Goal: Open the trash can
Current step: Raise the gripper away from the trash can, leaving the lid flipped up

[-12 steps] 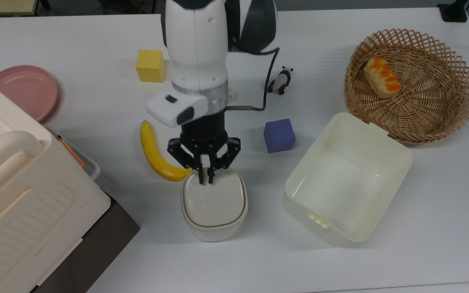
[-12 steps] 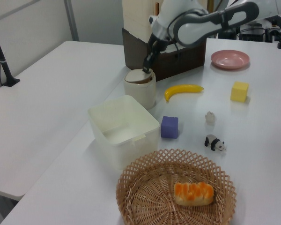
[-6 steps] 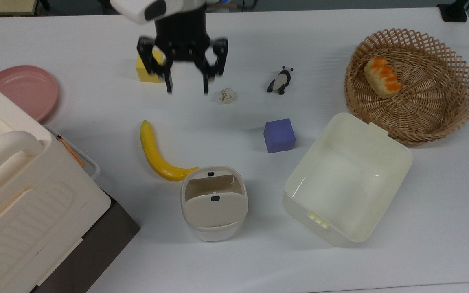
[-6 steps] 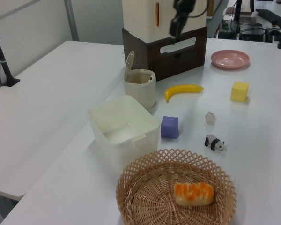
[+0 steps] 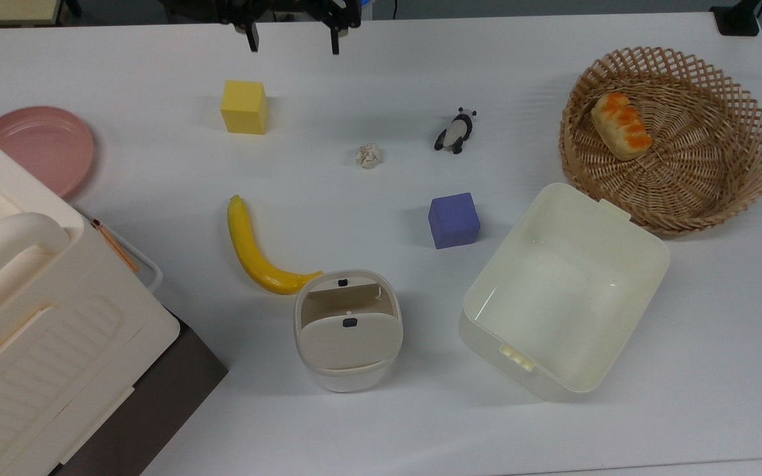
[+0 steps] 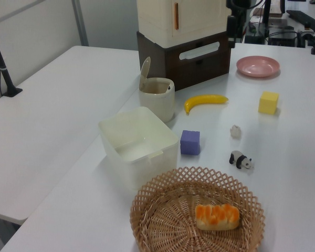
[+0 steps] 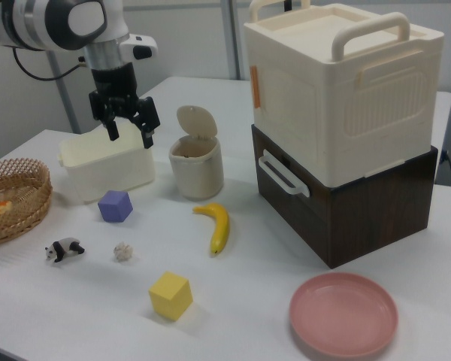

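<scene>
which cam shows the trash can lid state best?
Right view. The trash can is seen from the side, its lid standing upright behind the open mouth. The left view also shows the raised lid, but nearly edge-on. The top view looks straight down, so the lid looks foreshortened above the open cavity.

The trash can [image 5: 348, 360] looks like smooth cream plastic with a slight sheen, its raised lid [image 7: 196, 120] matt beige. The tub [image 5: 626, 264] is glossy plastic too. The basket [image 5: 745, 106] is rough woven wicker. The surface [image 5: 421, 423] is matt white. The banana [image 5: 249, 248] shines like plastic; both cubes [image 5: 454, 220] look matt, foam-like.
</scene>
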You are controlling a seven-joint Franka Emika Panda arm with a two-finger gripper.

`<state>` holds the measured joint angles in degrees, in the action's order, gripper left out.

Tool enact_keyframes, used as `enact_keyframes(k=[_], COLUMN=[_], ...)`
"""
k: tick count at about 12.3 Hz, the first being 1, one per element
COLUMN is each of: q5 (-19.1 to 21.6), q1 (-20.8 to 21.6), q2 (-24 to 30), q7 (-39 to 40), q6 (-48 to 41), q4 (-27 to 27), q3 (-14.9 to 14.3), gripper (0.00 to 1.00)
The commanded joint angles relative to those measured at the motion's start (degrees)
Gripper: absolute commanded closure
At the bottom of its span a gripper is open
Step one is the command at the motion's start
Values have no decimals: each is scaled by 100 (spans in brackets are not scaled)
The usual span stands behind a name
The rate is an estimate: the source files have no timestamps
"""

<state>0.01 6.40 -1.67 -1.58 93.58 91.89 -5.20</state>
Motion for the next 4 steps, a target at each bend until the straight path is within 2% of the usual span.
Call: enact_keyframes(k=[1,4], q5=[-141,-150], q1=[28,28], q2=[343,334], q7=[97,97], q6=[-226,-305], q4=[383,365], q3=[-42,-42], gripper=[0,0])
